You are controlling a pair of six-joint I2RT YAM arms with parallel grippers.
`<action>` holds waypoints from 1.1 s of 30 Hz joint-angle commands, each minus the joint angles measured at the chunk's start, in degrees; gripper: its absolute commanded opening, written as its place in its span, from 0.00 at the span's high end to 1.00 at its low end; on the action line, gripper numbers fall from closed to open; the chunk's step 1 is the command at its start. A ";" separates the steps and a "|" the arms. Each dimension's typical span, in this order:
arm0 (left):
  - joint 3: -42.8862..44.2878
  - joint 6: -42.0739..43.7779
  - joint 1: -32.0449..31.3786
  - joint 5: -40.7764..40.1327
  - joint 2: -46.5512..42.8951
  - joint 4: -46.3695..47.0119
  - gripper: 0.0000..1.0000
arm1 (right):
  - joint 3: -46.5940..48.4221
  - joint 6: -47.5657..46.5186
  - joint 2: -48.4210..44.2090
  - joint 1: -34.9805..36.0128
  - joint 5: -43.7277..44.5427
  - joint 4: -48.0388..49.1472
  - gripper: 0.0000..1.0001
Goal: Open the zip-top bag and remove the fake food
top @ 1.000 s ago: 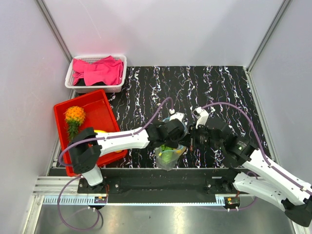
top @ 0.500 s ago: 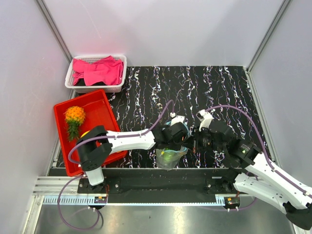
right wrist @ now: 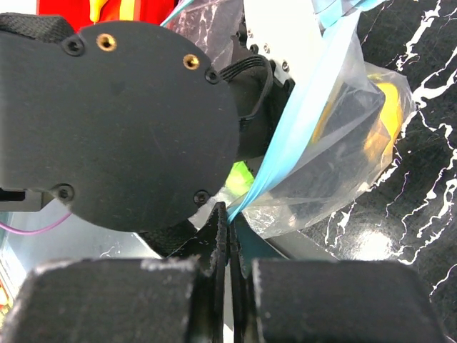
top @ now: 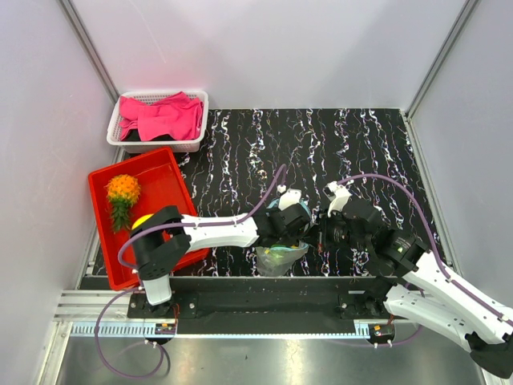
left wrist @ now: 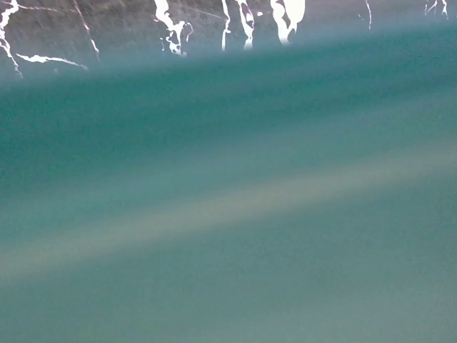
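The right tool (right wrist: 227, 223) pinches the zip-top bag (right wrist: 339, 171) by its blue strip (right wrist: 285, 153), lower centre. Whether the left tool (top: 284, 233) grips anything, I cannot tell.

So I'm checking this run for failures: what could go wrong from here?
The right gripper pinches only a thin edge of the blue zip strip of the zip-top bag, so it may slip. The bag is at the near edge of the table; the fake food could spill off now that it is open.
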 commanded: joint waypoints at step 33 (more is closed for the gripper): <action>-1.37 11.46 -1.66 4.04 -22.00 -6.18 1.00 | 2.08 -1.93 -1.07 0.17 6.74 -3.08 1.00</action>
